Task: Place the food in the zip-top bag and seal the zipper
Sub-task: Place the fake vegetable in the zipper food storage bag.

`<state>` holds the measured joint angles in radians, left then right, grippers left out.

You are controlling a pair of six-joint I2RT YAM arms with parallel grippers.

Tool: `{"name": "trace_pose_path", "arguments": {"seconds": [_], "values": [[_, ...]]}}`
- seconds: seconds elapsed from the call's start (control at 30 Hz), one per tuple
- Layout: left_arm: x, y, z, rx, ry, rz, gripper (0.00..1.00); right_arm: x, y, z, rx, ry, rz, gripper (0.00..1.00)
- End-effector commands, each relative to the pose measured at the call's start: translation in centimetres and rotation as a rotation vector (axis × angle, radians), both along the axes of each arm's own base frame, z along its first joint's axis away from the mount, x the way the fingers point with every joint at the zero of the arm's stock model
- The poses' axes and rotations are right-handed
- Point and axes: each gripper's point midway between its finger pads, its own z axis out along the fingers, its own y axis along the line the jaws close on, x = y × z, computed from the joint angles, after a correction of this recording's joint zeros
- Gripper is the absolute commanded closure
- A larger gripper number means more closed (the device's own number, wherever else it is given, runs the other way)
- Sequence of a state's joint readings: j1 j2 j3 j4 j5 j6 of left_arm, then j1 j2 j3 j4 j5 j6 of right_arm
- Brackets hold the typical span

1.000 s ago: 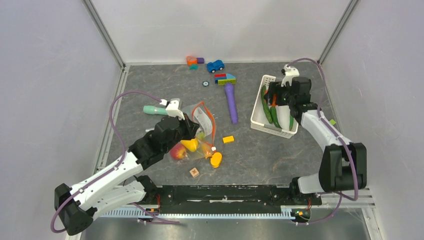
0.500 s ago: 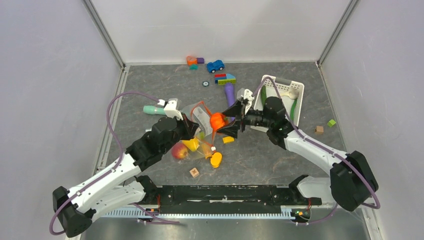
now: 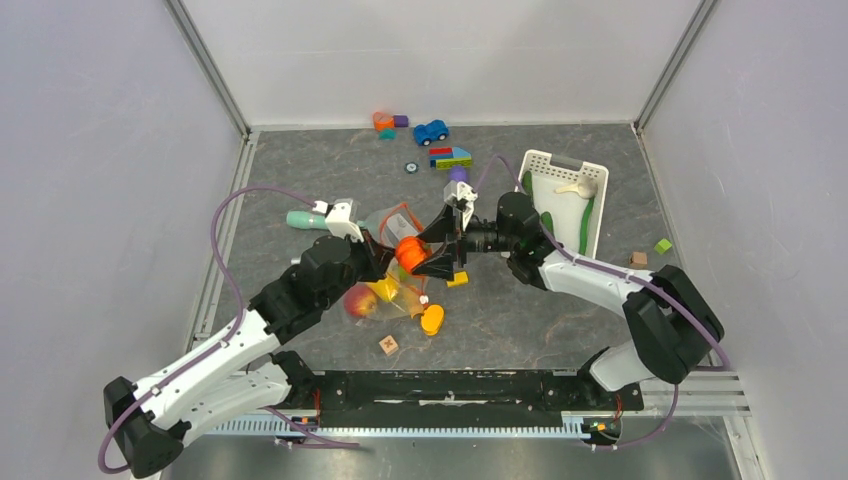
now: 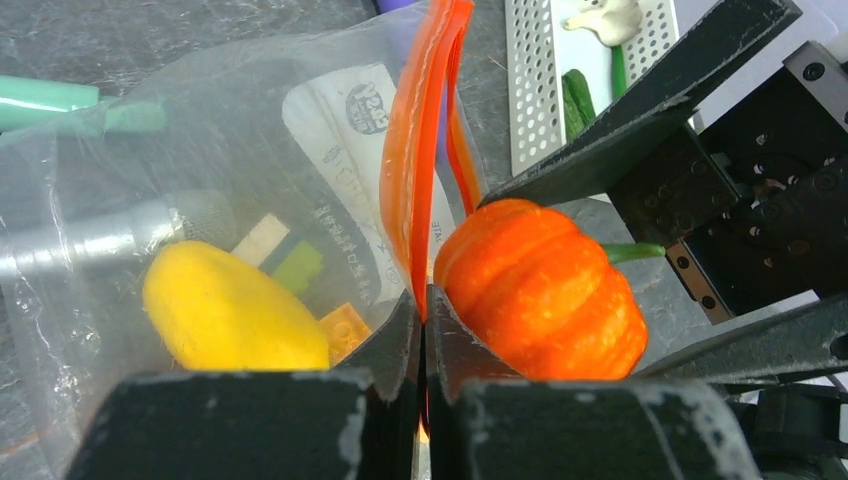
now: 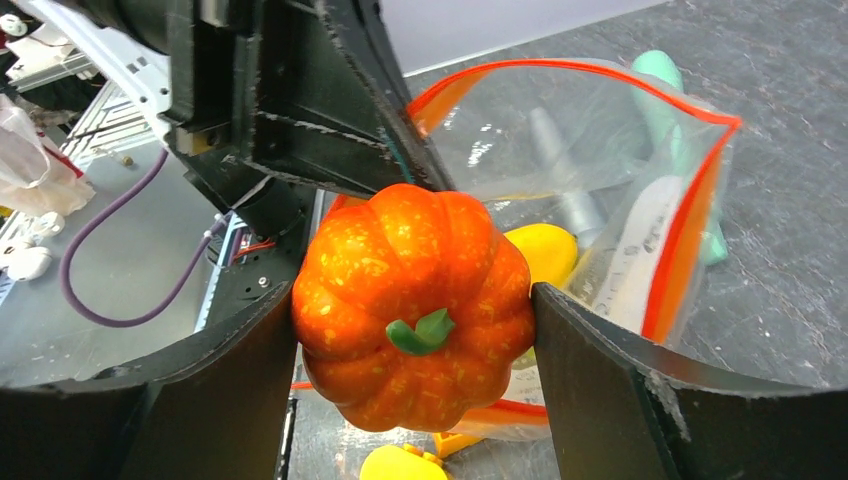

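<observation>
My left gripper is shut on the orange-red zipper of the clear zip-top bag and holds its mouth up and open. The right gripper is shut on an orange pumpkin, right at the bag's mouth, beside the left fingers. A yellow squash lies inside the bag. A red fruit shows at the bag's lower end. Green cucumbers and a white garlic piece lie in the white basket.
A yellow-orange piece and an orange block lie just below the bag. A purple tool, a teal tool, a blue car and blocks lie further back. Small cubes are scattered about.
The right arm has swung left from the basket, carrying the pumpkin to the bag's mouth. The left gripper has kept its hold on the zipper edge.
</observation>
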<state>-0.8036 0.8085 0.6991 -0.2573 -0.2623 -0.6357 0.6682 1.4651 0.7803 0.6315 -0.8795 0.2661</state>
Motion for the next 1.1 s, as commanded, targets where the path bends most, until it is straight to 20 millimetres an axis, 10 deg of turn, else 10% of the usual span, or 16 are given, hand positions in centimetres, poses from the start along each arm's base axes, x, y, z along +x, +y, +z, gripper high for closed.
{"name": "trace_pose_path", "arguments": {"seconds": [0.0,0.23,0.53,1.07], "values": [[-0.1,-0.6,2.0,-0.054,-0.054,-0.029,0.98,2.4,0.9,0.1,-0.035,-0.02,-0.078,0.6],[-0.3,-0.4,2.5,-0.069,-0.065,-0.027,0.98,4.6,0.7,-3.2,-0.168,0.041,-0.185,0.55],[-0.4,-0.3,2.7,-0.075,-0.072,-0.029,0.98,5.0,1.5,-2.8,-0.193,0.077,-0.197,0.48],[-0.5,-0.4,2.7,-0.083,-0.07,-0.032,0.98,7.4,3.3,-1.8,-0.219,0.274,-0.394,0.02]]}}
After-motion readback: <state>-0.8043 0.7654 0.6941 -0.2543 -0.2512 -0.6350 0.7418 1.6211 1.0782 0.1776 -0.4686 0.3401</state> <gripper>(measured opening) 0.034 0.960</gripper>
